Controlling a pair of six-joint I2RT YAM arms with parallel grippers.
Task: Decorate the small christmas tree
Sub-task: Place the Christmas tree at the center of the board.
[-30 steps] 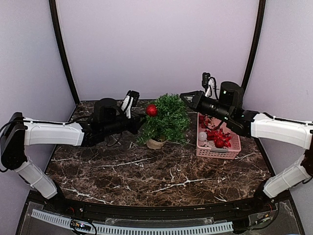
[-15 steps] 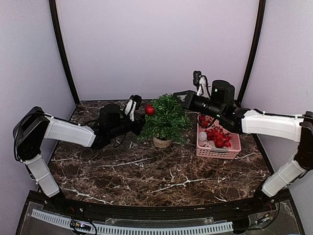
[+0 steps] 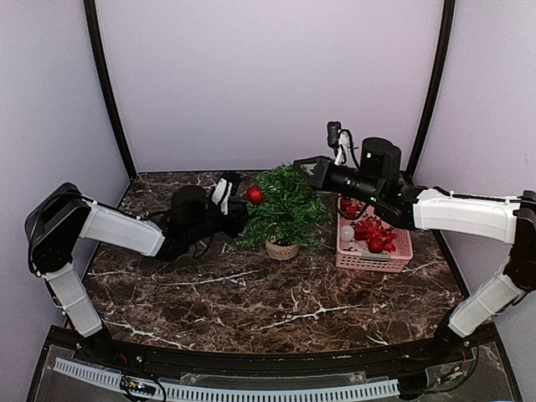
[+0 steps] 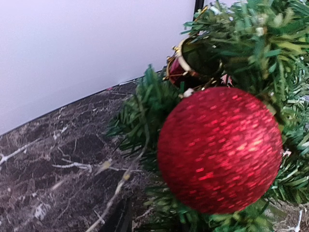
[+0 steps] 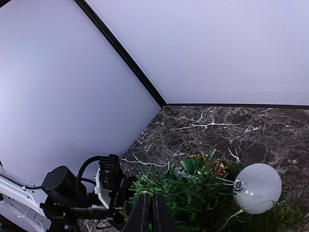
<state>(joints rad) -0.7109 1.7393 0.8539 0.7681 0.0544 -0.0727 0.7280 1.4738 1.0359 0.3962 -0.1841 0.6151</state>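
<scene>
The small christmas tree [image 3: 285, 209] stands on its tan base [image 3: 282, 249] mid-table. A red glitter ball [image 3: 255, 194] hangs on its left side and fills the left wrist view [image 4: 219, 150], with a small red-and-gold drum ornament [image 4: 186, 67] above it. My left gripper [image 3: 237, 209] sits just left of the ball. One dark finger [image 4: 120, 218] shows off to the side, clear of the ball. My right gripper [image 3: 301, 167] is over the tree top, shut [image 5: 149, 211], its tips in the needles. A frosted white ball [image 5: 256, 188] hangs beside it.
A pink basket [image 3: 394, 260] of red and white ornaments stands right of the tree, under my right arm. Lilac walls close in the back and both sides. My left arm's wrist [image 5: 104, 186] shows past the tree in the right wrist view.
The left jaws have parted and the red ball hangs a little lower on the tree. The tree's base has shifted slightly right. The right arm reached left over the treetop, then held still.
</scene>
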